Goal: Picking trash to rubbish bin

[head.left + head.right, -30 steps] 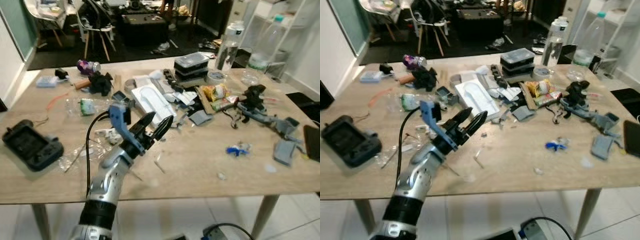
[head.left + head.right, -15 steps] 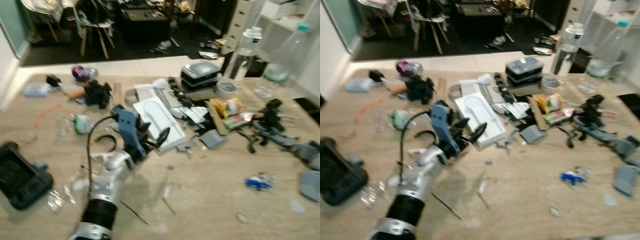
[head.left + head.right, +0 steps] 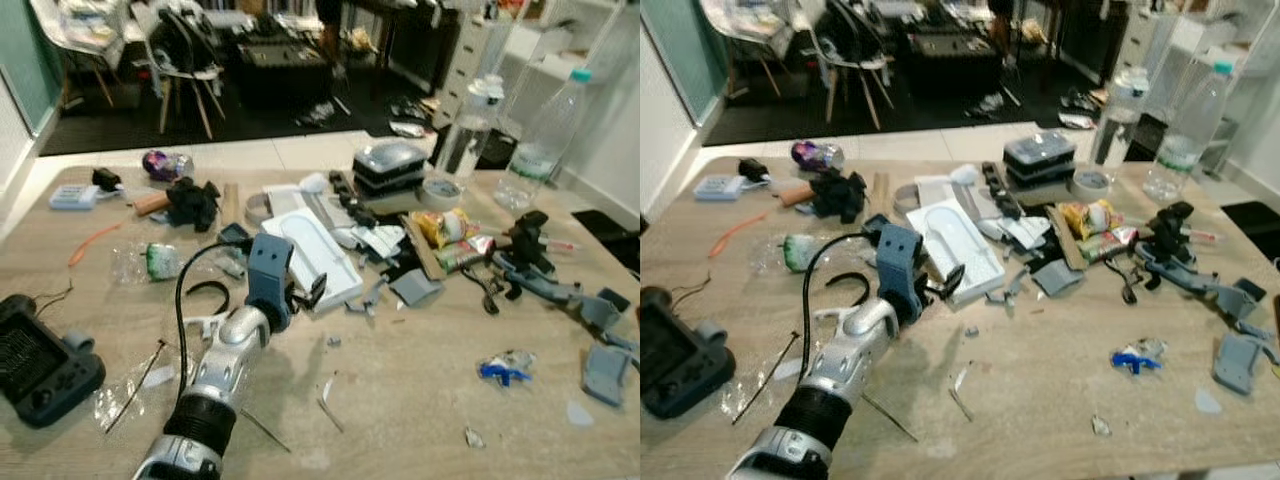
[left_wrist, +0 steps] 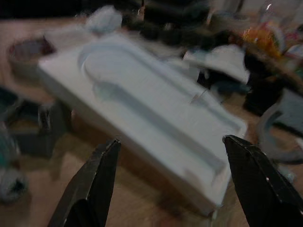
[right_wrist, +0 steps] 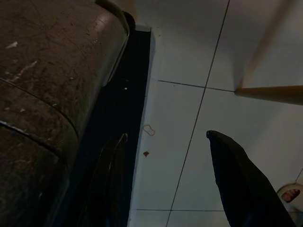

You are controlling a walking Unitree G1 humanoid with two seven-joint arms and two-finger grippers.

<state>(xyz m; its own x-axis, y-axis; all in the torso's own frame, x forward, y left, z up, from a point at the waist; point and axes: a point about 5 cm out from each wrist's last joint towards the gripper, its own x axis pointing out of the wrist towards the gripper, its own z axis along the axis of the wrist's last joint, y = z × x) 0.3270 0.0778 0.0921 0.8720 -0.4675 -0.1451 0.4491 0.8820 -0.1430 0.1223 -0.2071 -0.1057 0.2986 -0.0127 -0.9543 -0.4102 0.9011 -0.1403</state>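
Trash lies scattered over the wooden table (image 3: 420, 380): a white moulded plastic tray (image 3: 312, 245), crumpled snack wrappers (image 3: 445, 225), a blue wrapper (image 3: 497, 370) and small paper scraps (image 3: 327, 388). My left gripper (image 3: 308, 290) reaches across the table and stands open at the near edge of the white tray. In the left wrist view the tray (image 4: 142, 109) lies just ahead, between the two spread fingers (image 4: 90, 184); nothing is held. My right gripper (image 5: 167, 135) hangs open over floor tiles.
Two plastic bottles (image 3: 540, 140), stacked black containers (image 3: 388, 165) and a tape roll (image 3: 438, 190) stand at the back right. A black game controller (image 3: 35, 360) lies front left. Grey parts (image 3: 600, 365) sit at the right edge. A dark rounded body (image 5: 47, 71) is beside the right gripper.
The camera has shifted closer over the table. My left gripper has moved forward from the bare front area to the near edge of the white tray, still open.
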